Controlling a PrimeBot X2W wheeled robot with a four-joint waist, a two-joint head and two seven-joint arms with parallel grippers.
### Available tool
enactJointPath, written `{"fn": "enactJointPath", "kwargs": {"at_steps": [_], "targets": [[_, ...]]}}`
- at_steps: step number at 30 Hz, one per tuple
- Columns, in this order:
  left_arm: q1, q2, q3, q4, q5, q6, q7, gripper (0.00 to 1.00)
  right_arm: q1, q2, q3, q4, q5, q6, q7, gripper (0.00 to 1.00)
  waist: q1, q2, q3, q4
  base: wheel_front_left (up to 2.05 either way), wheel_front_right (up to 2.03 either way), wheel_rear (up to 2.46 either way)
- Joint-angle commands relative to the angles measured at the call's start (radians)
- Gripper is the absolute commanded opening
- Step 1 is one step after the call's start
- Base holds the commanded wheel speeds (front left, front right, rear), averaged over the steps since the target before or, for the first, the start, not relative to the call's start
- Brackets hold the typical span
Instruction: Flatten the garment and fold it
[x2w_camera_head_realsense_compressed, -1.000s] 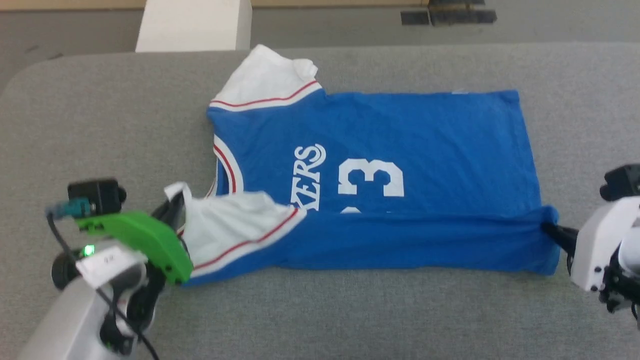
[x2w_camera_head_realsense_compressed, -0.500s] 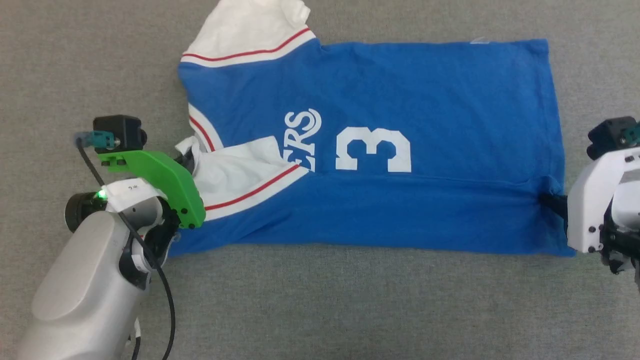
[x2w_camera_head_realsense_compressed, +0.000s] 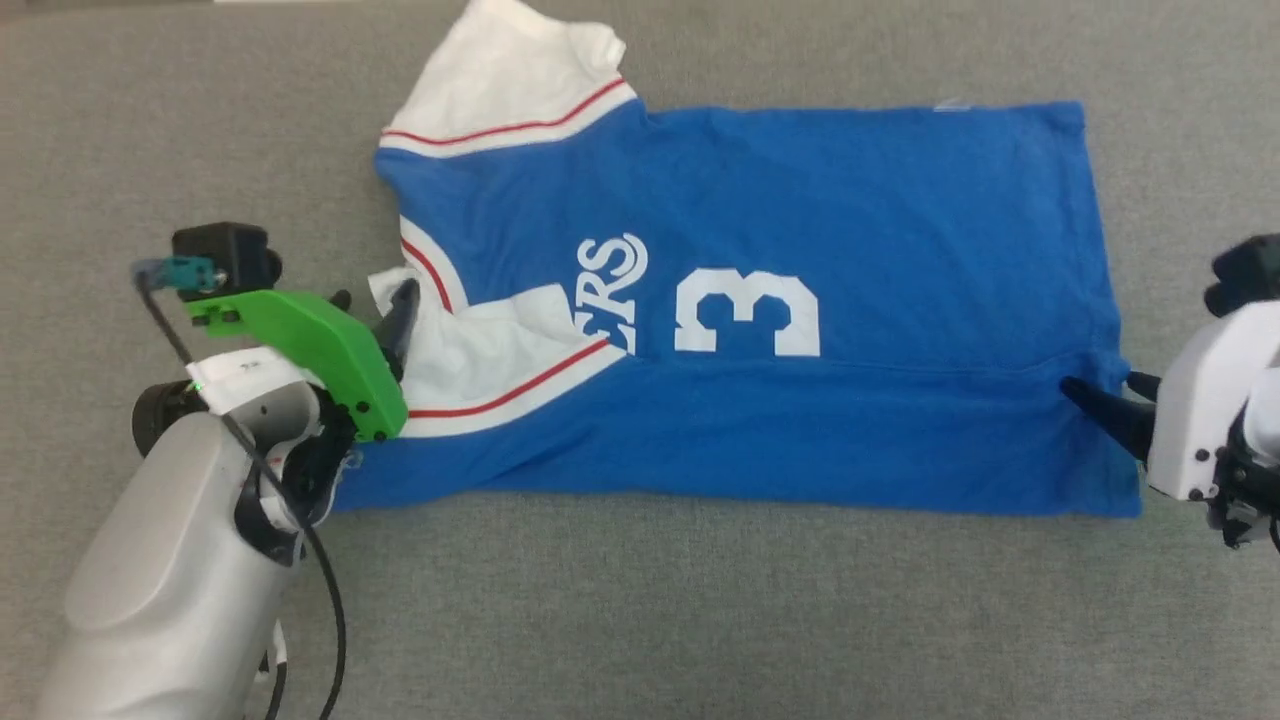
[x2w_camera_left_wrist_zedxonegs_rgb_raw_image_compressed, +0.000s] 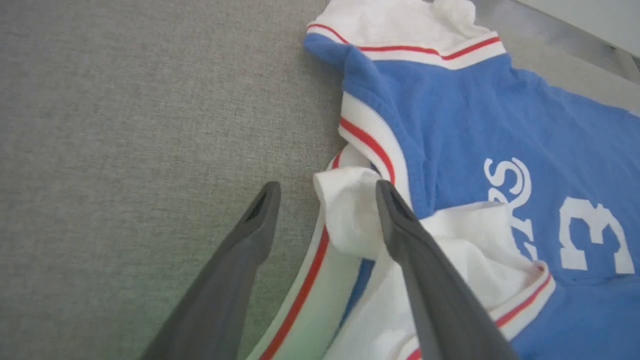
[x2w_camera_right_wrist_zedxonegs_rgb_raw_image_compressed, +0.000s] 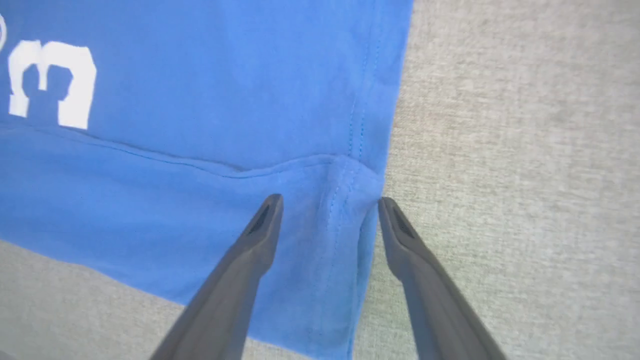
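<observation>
The garment (x2w_camera_head_realsense_compressed: 800, 200), a royal-blue jersey with white sleeves and a white 3, lies spread on the grey table (x2w_camera_head_realsense_compressed: 700, 600). Its near long edge is folded over up to the number. My left gripper (x2w_camera_head_realsense_compressed: 372, 305) stands open at the folded white sleeve. In the left wrist view, the left gripper (x2w_camera_left_wrist_zedxonegs_rgb_raw_image_compressed: 326, 192) has the sleeve's bunched corner lying loose between its spread fingers, with the garment (x2w_camera_left_wrist_zedxonegs_rgb_raw_image_compressed: 450, 110) beyond. My right gripper (x2w_camera_head_realsense_compressed: 1105, 395) is open at the hem end. In the right wrist view, the right gripper (x2w_camera_right_wrist_zedxonegs_rgb_raw_image_compressed: 330, 204) straddles the folded hem corner of the garment (x2w_camera_right_wrist_zedxonegs_rgb_raw_image_compressed: 225, 75).
Bare grey cloth surface surrounds the shirt on all sides, with a wide strip along the near edge. My left forearm (x2w_camera_head_realsense_compressed: 170, 560) rises from the lower left corner of the head view.
Both grippers have gone from shut to open, letting go of the sleeve and the hem corner, which now lie on the shirt. The head camera has shifted slightly.
</observation>
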Motion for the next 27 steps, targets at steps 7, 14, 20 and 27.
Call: {"fn": "enactJointPath", "kwargs": {"at_steps": [7,14,20,27], "targets": [[0.104,0.029,0.075,-0.079,0.016,0.019,-0.180,1.00,0.075,0.046,-0.086,-0.071,0.016,-0.002,-0.208,1.00,-0.0002,0.0000,-0.185,0.012,0.00,0.00,0.00],[0.403,0.004,0.102,-0.162,0.087,-0.023,-0.547,1.00,0.300,0.070,-0.109,-0.118,-0.053,-0.002,-0.607,1.00,-0.0002,0.0000,-0.286,0.017,0.00,0.00,0.00],[0.494,-0.039,0.100,-0.142,0.100,-0.032,-0.591,1.00,0.395,0.091,-0.110,-0.075,-0.093,-0.002,-0.731,1.00,-0.0002,0.0000,-0.302,0.024,0.00,0.00,0.00],[0.527,-0.078,0.106,-0.125,0.126,-0.034,-0.603,1.00,0.439,0.101,-0.079,-0.037,-0.101,-0.002,-0.761,1.00,-0.0002,0.0000,-0.307,0.022,0.00,0.00,0.00]]}}
